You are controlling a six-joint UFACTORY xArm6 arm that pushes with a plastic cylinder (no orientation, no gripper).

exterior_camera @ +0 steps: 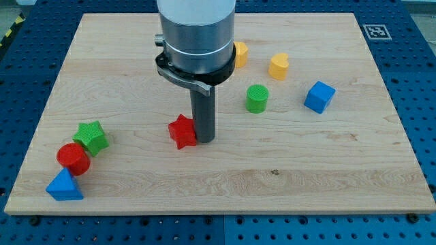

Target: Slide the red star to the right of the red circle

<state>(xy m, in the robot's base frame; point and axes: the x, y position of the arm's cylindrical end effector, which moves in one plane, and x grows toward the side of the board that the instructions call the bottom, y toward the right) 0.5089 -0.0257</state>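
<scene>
The red star (182,131) lies a little left of the board's middle. My tip (205,139) rests on the board right against the star's right side. The red circle (73,158) stands far off at the view's lower left, between a green star (91,137) above it and a blue triangle (64,186) below it. The rod rises from the tip into the grey arm body (196,37) at the view's top.
A green cylinder (257,99), a yellow block (278,66) and a blue cube (319,96) stand at the right of middle. An orange block (240,54) peeks out beside the arm body. The wooden board (272,177) ends in a blue perforated table.
</scene>
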